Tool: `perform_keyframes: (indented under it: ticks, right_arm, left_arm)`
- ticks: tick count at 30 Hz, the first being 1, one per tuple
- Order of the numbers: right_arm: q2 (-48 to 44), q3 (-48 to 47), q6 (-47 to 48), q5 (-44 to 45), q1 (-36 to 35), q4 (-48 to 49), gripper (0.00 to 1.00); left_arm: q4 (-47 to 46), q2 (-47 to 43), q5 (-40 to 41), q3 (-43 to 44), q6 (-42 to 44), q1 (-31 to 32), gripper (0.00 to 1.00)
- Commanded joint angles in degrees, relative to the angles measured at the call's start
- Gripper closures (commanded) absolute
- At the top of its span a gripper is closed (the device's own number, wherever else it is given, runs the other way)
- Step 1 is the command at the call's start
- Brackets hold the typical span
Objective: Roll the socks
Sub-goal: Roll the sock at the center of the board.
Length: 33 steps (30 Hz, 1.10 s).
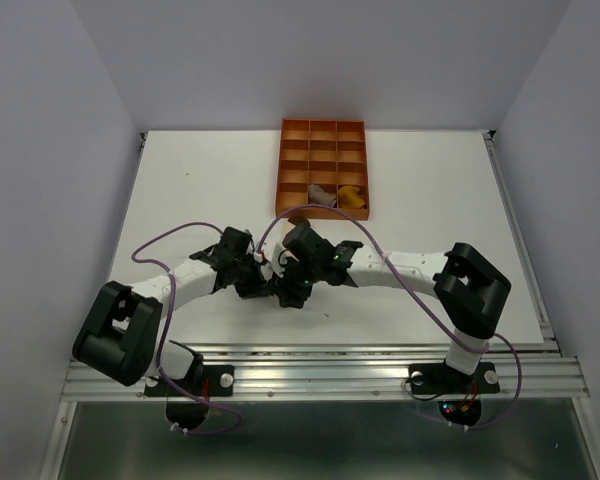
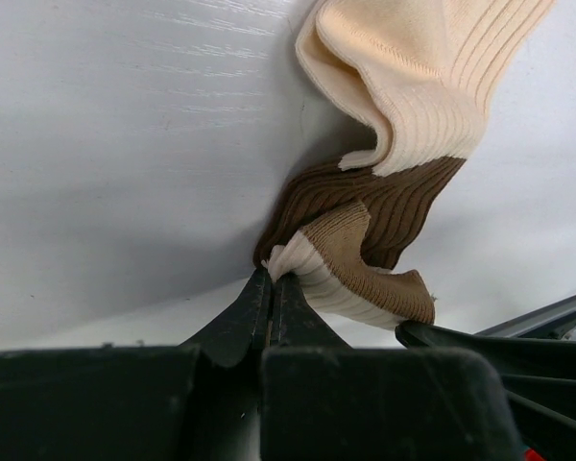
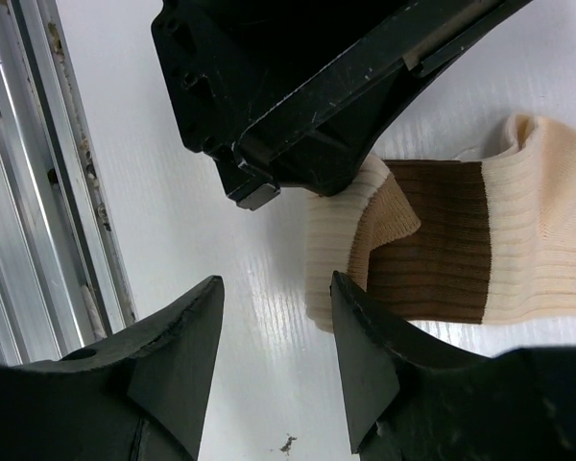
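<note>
The cream sock with tan and brown bands lies crumpled on the white table. My left gripper is shut on its cream cuff edge. In the right wrist view the sock lies flat just right of my right gripper, which is open and empty, its right finger beside the cuff. The left gripper's body hangs above. In the top view both grippers meet at the table's middle front, and a cream bit of the sock shows behind them. The mustard-yellow sock and a pale one sit in tray compartments.
The orange gridded tray stands at the back middle of the table. An aluminium rail runs along the table's near edge, close to the right gripper. Purple cables loop over both arms.
</note>
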<state>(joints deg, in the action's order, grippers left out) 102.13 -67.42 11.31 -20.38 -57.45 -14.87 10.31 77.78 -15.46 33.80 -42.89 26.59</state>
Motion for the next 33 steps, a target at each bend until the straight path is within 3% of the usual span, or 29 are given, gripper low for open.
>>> perform_keyframes:
  ticks: [1,16,24,33]
  right_arm:
    - [-0.1,1.0,-0.3,0.4,-0.5,3.7,0.46]
    - [4.6,1.7,1.5,6.7,-1.0,3.5,0.43]
    - [5.7,6.1,1.6,12.3,-2.1,10.6,0.43]
    - [5.6,12.0,3.5,20.1,-5.4,14.3,0.66]
  left_arm:
    - [3.6,-0.4,0.3,1.0,0.4,0.4,1.0]
    - [3.1,0.5,-2.1,2.0,0.9,0.3,1.0]
    - [1.6,0.7,-4.7,1.0,0.4,-0.5,1.0]
    - [-1.2,-0.3,-11.5,-0.7,0.4,-2.9,1.0]
